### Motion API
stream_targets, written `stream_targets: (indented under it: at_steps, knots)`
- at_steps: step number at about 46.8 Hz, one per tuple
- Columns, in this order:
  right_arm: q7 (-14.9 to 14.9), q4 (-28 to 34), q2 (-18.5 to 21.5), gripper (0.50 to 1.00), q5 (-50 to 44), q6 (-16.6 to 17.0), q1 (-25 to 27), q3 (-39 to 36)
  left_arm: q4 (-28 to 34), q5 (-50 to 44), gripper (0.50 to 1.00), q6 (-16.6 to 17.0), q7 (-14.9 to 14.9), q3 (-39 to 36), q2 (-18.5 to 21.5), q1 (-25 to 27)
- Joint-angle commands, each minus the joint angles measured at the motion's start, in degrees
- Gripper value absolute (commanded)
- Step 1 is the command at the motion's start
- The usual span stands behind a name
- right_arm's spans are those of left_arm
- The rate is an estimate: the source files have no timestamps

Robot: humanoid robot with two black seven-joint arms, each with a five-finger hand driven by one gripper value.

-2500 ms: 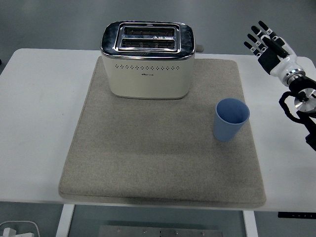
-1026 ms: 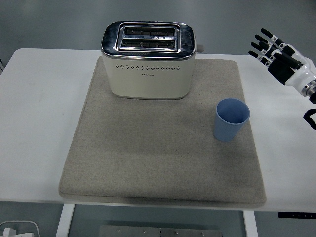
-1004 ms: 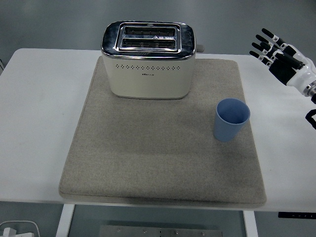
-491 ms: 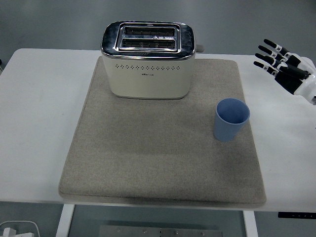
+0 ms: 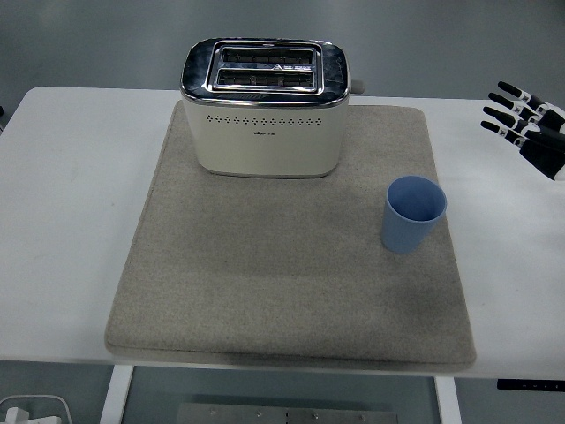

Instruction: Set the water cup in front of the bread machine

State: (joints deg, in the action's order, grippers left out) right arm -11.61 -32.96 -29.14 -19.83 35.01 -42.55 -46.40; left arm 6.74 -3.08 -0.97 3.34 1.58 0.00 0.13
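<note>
Water cup seen upright on mat, right of bread machine, ungrasped. Right robot hand at tabletop edge, fingers splayed, nothing held; spot before machine left free.

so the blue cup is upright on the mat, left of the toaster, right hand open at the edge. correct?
Not quite: in the head view the blue cup stands upright on the mat right of the toaster, not left. The right hand is open at the edge.
</note>
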Motion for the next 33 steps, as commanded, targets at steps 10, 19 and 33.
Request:
stream_targets:
  at_steps: [10, 19, 33]
  knots:
    - [0.01, -0.27, -1.36, 0.93, 0.58, -0.01, 3.88, -0.36, 0.03, 0.0, 1.0, 0.0, 0.0, 0.0, 0.0, -0.05]
    - [0.01, -1.32, -2.68, 0.93, 1.11, -0.01, 6.08, -1.59, 0.03, 0.0, 1.0, 0.0, 0.0, 0.0, 0.0, -0.05]
    - [0.01, -1.23, -3.29, 0.93, 2.95, -0.01, 6.61, -5.37, 0.03, 0.0, 1.0, 0.0, 0.0, 0.0, 0.0, -0.05]
